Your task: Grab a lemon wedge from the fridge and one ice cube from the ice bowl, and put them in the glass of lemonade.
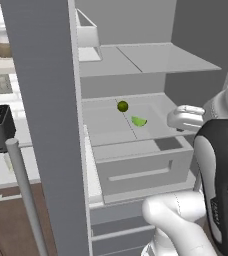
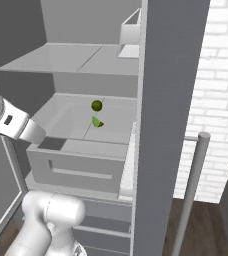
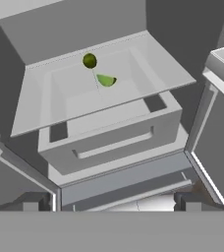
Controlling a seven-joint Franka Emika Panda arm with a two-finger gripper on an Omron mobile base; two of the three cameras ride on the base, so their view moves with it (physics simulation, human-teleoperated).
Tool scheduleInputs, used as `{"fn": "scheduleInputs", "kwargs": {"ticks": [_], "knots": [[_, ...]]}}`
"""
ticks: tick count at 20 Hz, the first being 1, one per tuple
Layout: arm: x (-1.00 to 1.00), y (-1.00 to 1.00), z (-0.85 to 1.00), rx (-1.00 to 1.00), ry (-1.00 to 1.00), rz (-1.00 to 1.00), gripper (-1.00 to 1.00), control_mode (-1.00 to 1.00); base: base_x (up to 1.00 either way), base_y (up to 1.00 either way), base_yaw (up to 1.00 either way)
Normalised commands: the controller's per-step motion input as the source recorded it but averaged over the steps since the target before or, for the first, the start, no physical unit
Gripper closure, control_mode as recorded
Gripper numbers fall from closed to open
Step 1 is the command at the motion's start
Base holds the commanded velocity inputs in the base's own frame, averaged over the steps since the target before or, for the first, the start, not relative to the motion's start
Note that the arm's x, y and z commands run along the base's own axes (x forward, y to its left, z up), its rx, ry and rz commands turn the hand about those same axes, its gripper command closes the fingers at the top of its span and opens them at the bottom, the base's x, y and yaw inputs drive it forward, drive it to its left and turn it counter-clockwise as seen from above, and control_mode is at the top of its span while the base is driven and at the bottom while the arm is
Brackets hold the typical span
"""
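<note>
Fridge [image 1: 136, 60] shelf holds lemon wedge [image 3: 105, 80], beyond open jaws.

White arm [image 1: 178, 212], dark joints

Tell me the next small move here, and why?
Probably reach forward over the drawer toward the lemon wedge on the fridge shelf. The door is open, the gripper is open and empty, short of the shelf, and the wedge lies free just in front of the dark round fruit.
</note>
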Motion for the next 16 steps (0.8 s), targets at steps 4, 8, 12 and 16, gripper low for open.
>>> {"fn": "scheduleInputs", "kwargs": {"ticks": [4, 8, 12, 16], "knots": [[0.64, -0.21, -0.22, 0.00, 0.03, 0.01, -1.00, -1.00, 0.00, 0.00, 0.00], [0.83, -0.22, -0.24, -0.03, 0.12, 0.00, -1.00, -1.00, 0.00, 0.00, 0.00], [0.82, -0.22, -0.38, -0.05, 0.14, 0.00, -1.00, -1.00, 0.00, 0.00, 0.00], [0.90, -0.22, -0.59, -0.03, 0.14, 0.00, -1.00, -1.00, 0.00, 0.00, 0.00]]}}
